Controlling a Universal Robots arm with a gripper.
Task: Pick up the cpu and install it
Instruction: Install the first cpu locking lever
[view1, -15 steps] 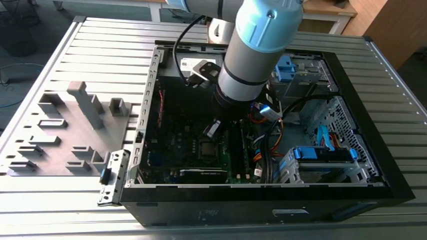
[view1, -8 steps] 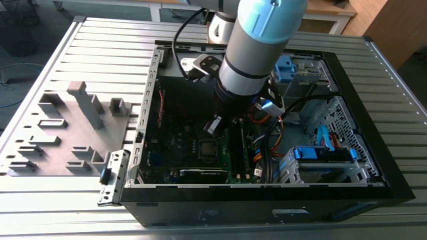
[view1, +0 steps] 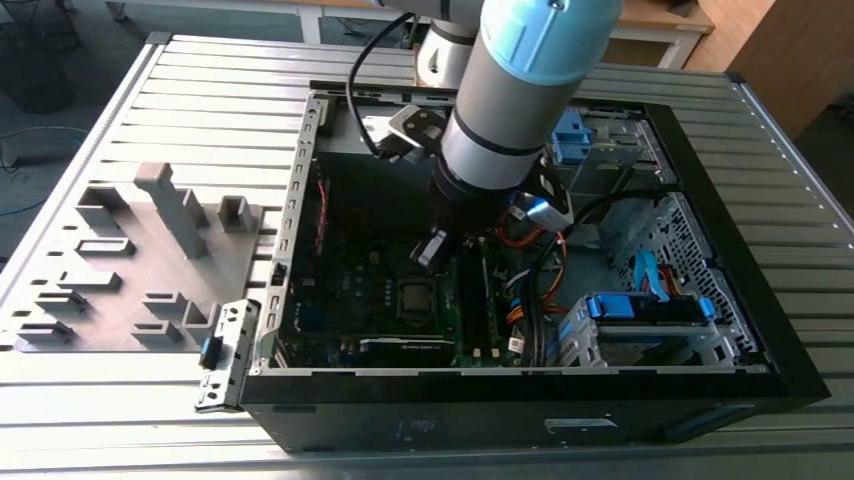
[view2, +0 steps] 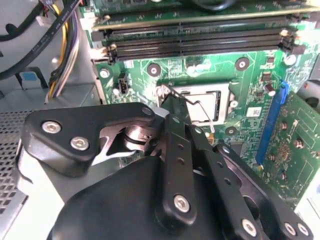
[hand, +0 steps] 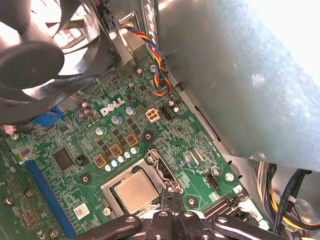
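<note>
The cpu (hand: 134, 192), a pale silvery square, lies flat in its socket on the green motherboard (hand: 125, 125); part of it (view2: 207, 103) also shows past the fingers in the second wrist view. My gripper (view2: 173, 103) hangs just above the socket's edge, fingers pressed together with nothing visible between them, beside the thin wire retention lever (view2: 196, 106). In the first wrist view the gripper (hand: 173, 199) sits right next to the cpu's corner. From outside, the gripper (view1: 431, 252) reaches down inside the black computer case (view1: 534, 400), above the socket (view1: 416, 293).
Black memory slots (view2: 200, 37) run beside the socket, with a blue expansion slot (view2: 272, 125) on another side. A case fan (hand: 35, 55) and coloured cables (hand: 157, 75) are close by. Drive cages (view1: 641, 310) fill the case's right part. A grey fixture with tall blocks (view1: 147, 260) lies outside it.
</note>
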